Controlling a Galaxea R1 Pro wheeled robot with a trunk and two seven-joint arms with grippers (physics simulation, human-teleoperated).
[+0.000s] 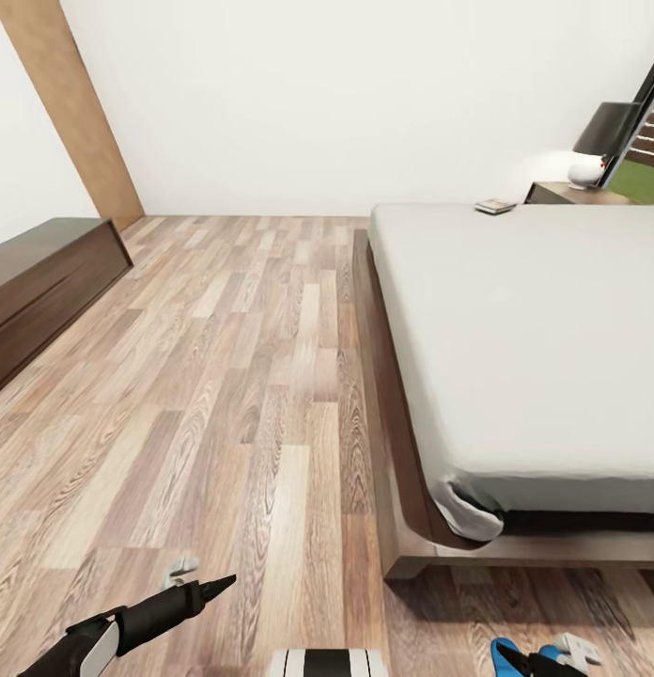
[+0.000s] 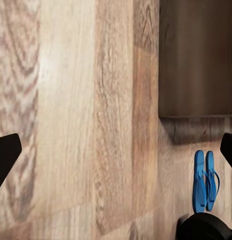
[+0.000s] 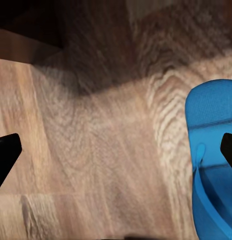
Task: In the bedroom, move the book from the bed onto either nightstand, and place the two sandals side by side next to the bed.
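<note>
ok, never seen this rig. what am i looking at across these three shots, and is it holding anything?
It is a simulated two-armed robot in a bedroom. The big picture comes from its head camera: wood-plank floor, a bed with a book at its far end, a nightstand with a lamp beyond, and a long dark cabinet by the wall. The other two come from cameras on the wrists, looking down past the fingers. The left wrist view shows two blue sandals side by side on the floor. The left gripper and right gripper are both open, holding nothing.

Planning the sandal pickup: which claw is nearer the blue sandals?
Right. The right claw hangs just above a sandal by the bed; the left claw is well off over bare floor.
</note>
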